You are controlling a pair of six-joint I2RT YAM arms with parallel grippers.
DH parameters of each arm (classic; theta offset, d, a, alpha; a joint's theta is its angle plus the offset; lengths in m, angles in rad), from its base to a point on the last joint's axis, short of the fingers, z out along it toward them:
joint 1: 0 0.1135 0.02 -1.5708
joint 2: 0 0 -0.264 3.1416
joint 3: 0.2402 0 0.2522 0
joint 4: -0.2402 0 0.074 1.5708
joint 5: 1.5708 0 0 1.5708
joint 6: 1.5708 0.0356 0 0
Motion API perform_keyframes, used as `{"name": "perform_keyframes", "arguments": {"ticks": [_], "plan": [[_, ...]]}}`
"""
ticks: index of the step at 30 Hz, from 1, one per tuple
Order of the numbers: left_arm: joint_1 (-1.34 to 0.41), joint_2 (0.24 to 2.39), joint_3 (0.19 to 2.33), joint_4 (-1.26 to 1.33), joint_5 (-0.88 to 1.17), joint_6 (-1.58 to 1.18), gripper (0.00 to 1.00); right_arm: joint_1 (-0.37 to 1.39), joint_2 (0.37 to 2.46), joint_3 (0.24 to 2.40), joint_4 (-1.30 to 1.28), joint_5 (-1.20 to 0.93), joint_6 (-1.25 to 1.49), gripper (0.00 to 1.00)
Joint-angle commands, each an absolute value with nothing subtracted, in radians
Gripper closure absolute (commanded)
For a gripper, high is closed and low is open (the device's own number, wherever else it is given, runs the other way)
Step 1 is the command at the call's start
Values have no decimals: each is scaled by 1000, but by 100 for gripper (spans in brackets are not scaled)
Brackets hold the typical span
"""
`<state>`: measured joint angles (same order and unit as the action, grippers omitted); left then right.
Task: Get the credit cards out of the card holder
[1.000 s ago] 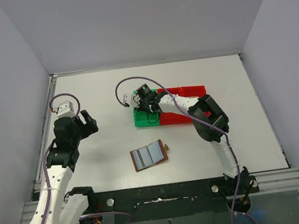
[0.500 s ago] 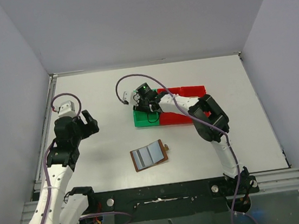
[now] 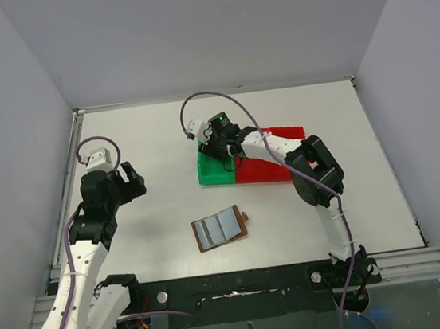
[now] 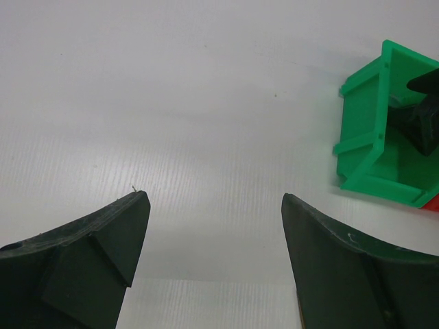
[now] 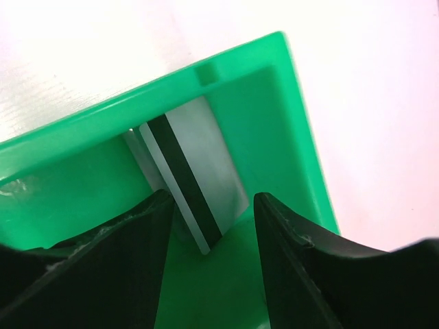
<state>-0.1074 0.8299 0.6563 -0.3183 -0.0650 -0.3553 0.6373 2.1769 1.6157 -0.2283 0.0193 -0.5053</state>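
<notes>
The wallet [image 3: 220, 229] is closest to me. It lies open and flat on the worktop [image 3: 155, 221], with its grey-blue inside facing up and its little tab sticking out on the right. Lying open like that, its pockets are easy to reach. From above I cannot tell if any cards are in it.

A bit further out, on the left, my left fingers [image 4: 123, 226] are spread wide. They hold nothing and hang over bare worktop, well away from the wallet. I think this arm is waiting out of the way so the other one has room.

Further out again are two trays, side by side and touching: a green tray [image 5: 288, 103] and a red tray [image 3: 265, 171] to its right. My right arm reaches across to the green one. My right fingers [image 5: 147, 226] hang just over it, spread apart, with nothing pinched between them.

Under the gap lies a card [image 5: 206, 157], pale grey with a black stripe down it. It is inside the green tray, one end up near the left wall, and it looks a little tilted. I think the tray is the place for cards that come out of the wallet, and its walls stop the card sliding off. With my fingers apart, the card can sit on its own.

I cannot see a black card or a golden one anywhere, so I think more cards may be left. Next I would lift the right arm straight up so I do not bump the tray, then go to the wallet.
</notes>
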Motion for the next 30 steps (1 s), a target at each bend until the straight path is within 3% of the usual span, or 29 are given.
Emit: {"name": "perform_keyframes", "arguments": {"ticks": [1,14,24,26,30], "plan": [[-99,833,667,-271,-43,-342,23,626,2053,1654,-143,-30,-434,49],[-100,847,669,-272,-35,-339,23,623,2043,1630,-156,-37,-388,49],[-100,873,668,-268,-4,-341,23,607,1723,1429,2,-76,-22,45],[-100,876,667,-267,0,-342,23,596,1669,1401,-33,-82,72,41],[-100,887,667,-266,5,-343,23,552,1619,1411,-180,-156,218,43]]}}
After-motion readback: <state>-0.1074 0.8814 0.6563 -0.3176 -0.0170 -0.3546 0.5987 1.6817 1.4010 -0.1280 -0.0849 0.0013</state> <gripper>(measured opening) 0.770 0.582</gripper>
